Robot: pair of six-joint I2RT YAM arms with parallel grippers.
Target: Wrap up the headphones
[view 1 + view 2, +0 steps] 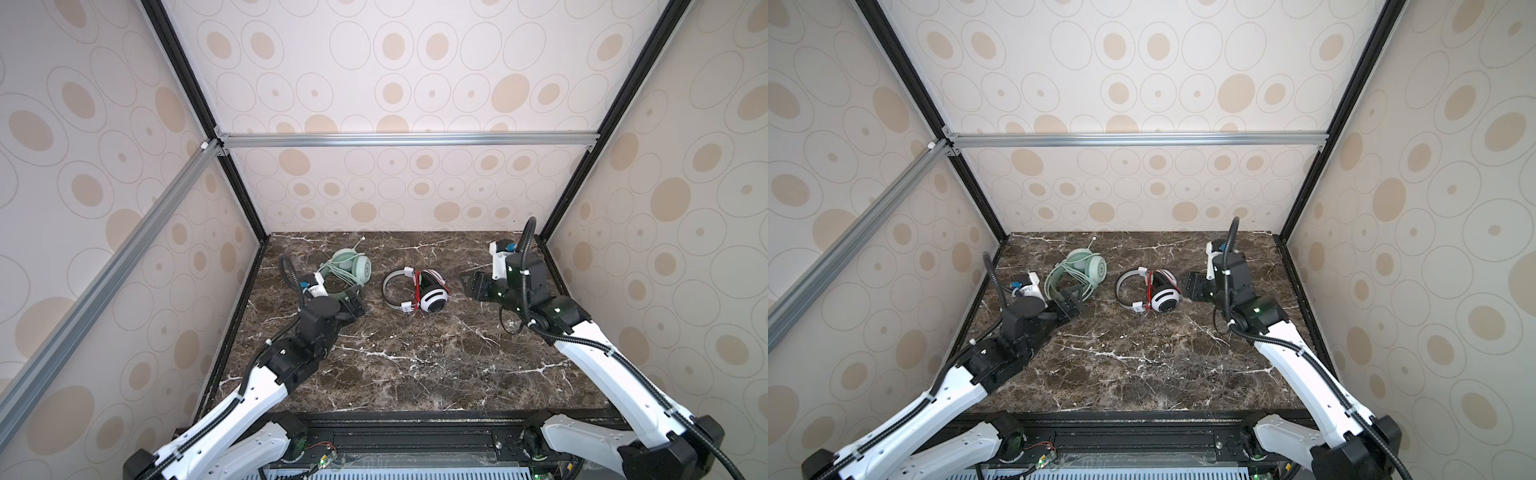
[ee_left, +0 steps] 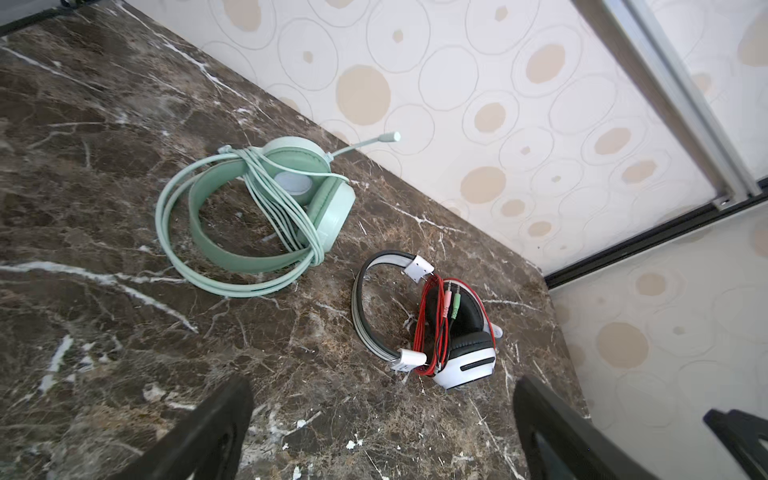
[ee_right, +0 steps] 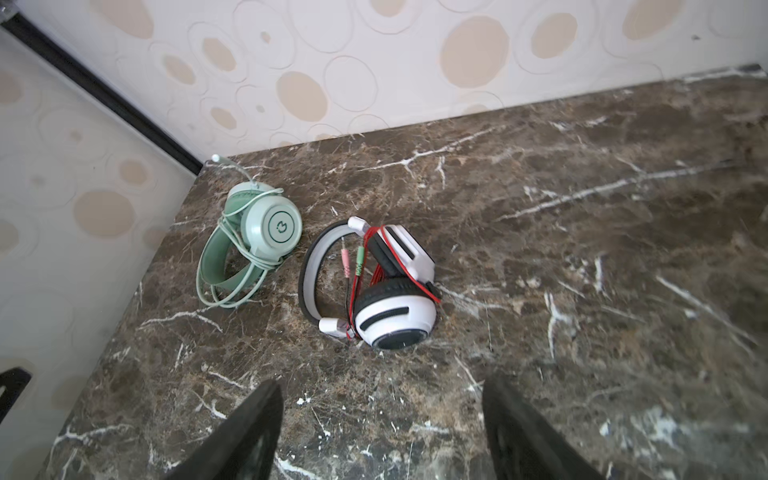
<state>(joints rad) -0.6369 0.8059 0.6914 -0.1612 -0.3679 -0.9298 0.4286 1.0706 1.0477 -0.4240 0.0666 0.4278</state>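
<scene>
Two headphones lie on their sides at the back of the marble table. The mint-green headphones [image 1: 359, 264] [image 1: 1096, 268] [image 2: 332, 208] [image 3: 280, 226] have their pale green cable looped round the cups and headband. To their right the white-and-black headphones [image 1: 434, 301] [image 1: 1167, 301] [image 2: 469, 361] [image 3: 395, 316] carry a red cable [image 2: 432, 328] wound across the cups, with pink and green plugs showing. My left gripper [image 1: 353, 301] [image 1: 1069, 303] [image 2: 382, 386] is open and empty, just in front of the green set. My right gripper [image 1: 471, 286] [image 1: 1196, 286] [image 3: 384, 386] is open and empty, right of the white set.
The dark marble table [image 1: 415, 353] [image 1: 1142, 353] is boxed in by patterned walls at the back [image 1: 395, 199] and on both sides. The green set's microphone boom [image 2: 365, 143] points toward the back wall. Black frame posts [image 1: 245, 199] stand in the back corners.
</scene>
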